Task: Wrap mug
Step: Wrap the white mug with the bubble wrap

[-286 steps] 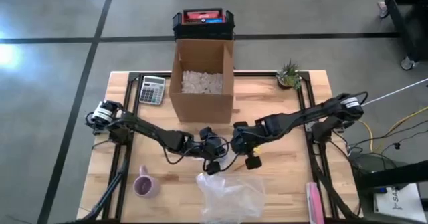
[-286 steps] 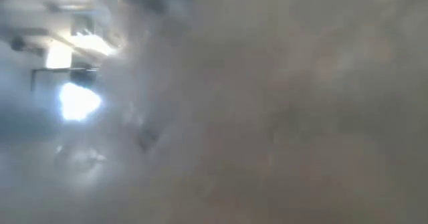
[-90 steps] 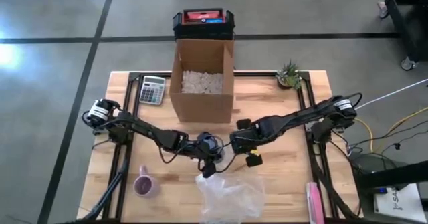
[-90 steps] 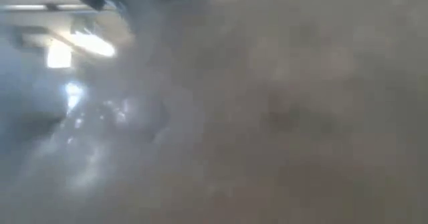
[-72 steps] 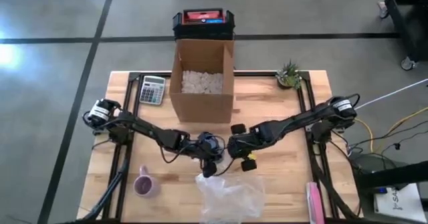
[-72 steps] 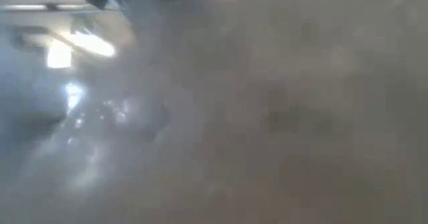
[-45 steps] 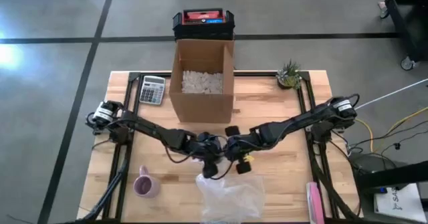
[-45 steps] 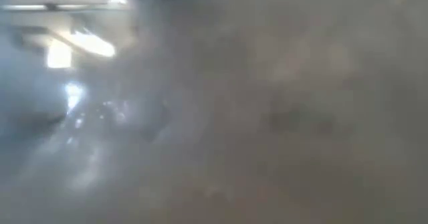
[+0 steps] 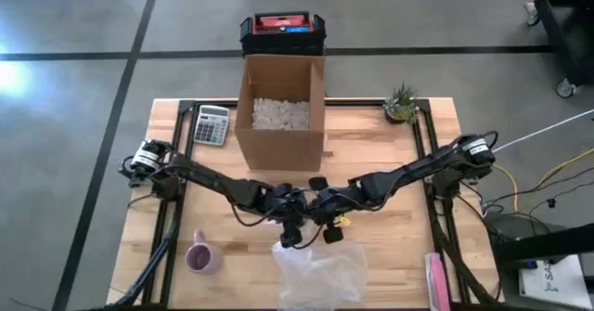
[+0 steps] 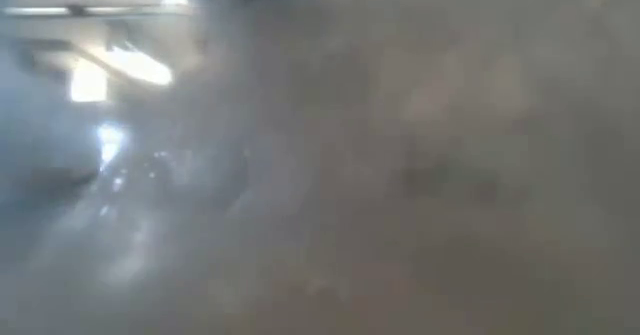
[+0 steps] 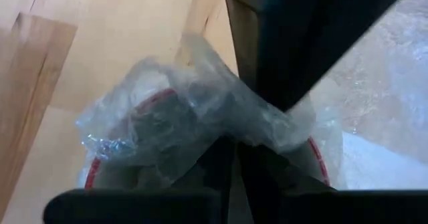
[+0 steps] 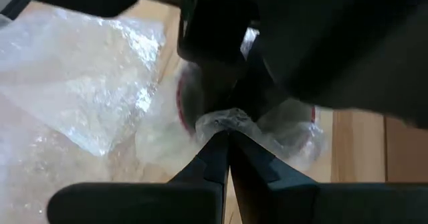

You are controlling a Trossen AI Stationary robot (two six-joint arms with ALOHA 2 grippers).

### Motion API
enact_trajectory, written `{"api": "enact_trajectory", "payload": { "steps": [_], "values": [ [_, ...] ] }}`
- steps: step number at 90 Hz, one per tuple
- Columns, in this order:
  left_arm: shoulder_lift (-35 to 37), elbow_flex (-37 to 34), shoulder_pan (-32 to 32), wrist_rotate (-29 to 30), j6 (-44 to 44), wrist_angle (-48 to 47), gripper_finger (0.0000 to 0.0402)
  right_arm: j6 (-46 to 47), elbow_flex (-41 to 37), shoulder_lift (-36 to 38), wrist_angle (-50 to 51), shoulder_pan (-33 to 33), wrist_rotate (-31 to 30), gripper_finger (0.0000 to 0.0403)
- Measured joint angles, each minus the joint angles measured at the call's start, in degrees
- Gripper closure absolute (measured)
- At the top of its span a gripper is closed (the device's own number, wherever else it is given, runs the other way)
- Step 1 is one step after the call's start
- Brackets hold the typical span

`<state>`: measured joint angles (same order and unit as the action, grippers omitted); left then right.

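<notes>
The right tool (image 9: 325, 220) has moved toward the left tool (image 9: 295, 220), meeting it just below the cardboard box (image 9: 280, 116).

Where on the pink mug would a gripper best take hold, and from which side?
Grip the pink mug by its rim, coming straight down: it stands upright and open, clear of the plastic wrap. The left gripper is nearer.
</notes>
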<state>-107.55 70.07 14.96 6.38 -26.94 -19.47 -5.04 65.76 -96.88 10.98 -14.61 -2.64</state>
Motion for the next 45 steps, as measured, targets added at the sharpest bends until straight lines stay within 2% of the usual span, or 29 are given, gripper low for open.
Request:
{"api": "enact_trajectory", "payload": {
  "steps": [23, 45],
  "values": [
    [0.8, 0.5, 0.0, 0.2, 0.6, -1.2, 0.0381, 0.4, -1.3, -4.2, -4.8, 0.0, -0.8, 0.0403],
    [7.1, 2.3, 0.8, 0.4, 1.1, -7.7, 0.0381, 0.4, -1.6, -2.9, -4.9, 0.0, -0.5, 0.0403]
  ]
}}
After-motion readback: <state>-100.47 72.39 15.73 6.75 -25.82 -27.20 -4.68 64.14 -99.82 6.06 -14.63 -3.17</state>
